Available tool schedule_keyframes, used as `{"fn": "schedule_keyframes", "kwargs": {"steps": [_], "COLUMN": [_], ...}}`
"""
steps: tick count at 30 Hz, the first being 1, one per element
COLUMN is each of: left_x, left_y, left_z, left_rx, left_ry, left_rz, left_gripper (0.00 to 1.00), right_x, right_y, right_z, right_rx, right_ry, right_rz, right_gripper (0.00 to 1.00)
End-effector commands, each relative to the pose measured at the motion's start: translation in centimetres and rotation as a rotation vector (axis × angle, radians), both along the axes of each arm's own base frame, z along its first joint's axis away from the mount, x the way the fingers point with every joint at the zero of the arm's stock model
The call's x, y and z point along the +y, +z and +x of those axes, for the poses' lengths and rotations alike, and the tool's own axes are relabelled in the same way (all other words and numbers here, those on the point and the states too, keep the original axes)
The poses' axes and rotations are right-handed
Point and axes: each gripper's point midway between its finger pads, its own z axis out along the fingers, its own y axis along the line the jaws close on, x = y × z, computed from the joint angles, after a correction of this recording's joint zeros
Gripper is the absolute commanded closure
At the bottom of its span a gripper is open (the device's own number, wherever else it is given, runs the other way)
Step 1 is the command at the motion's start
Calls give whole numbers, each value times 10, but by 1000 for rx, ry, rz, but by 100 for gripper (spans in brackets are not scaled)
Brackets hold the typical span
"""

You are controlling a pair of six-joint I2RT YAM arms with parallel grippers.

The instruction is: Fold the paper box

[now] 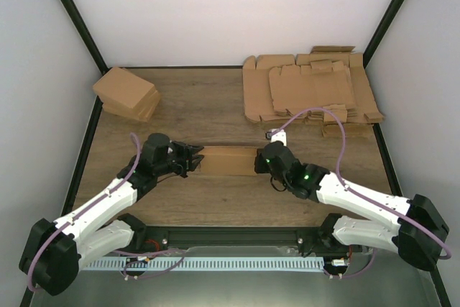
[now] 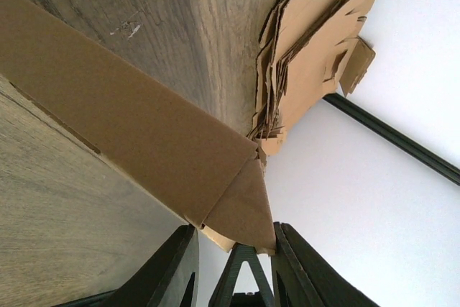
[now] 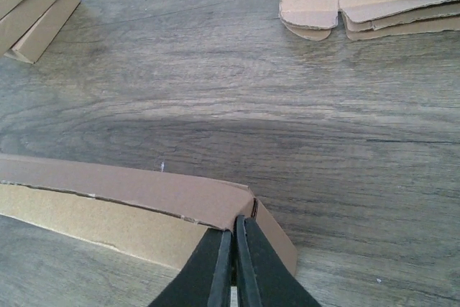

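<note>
Crosswise, paper box [image 1: 228,160] between tools

Flat cardboard sheets [image 1: 313,91], perhaps cartons [image 1: 127,94]

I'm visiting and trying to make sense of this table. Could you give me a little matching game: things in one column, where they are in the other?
Things:
1. paper box
2. pile of flat cardboard sheets
3. stack of folded cartons
4. right pincer

Places or states:
A. far left of the table
B. far right of the table
C. shut on the box's end
D. middle, between both arms

Pairs: 1-D, 2-B, 3-A, 4-C
</note>
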Motion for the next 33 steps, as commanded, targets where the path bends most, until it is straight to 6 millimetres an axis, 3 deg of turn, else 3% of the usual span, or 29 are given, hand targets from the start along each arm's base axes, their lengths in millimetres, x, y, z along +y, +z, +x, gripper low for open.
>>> {"fn": "schedule_keyframes", "kwargs": {"steps": [1, 18, 33], "left_x": [6, 9, 11], "left_y": [-26, -34, -38], "left_z": [-11, -19, -23], "left_rx": [69, 90, 103], "left_ry": [-5, -5, -5], "left_rz": [59, 72, 78], "left_gripper": [70, 70, 70], "right_x": [-20, -18, -14], "right_y": [-67, -41, -6], "right_z": [-48, -55, -56], "right_rx": [244, 242, 208], "right_ry": [105, 145, 151], "right_rz": [-175, -139, -66], "right_gripper": [94, 67, 56]}}
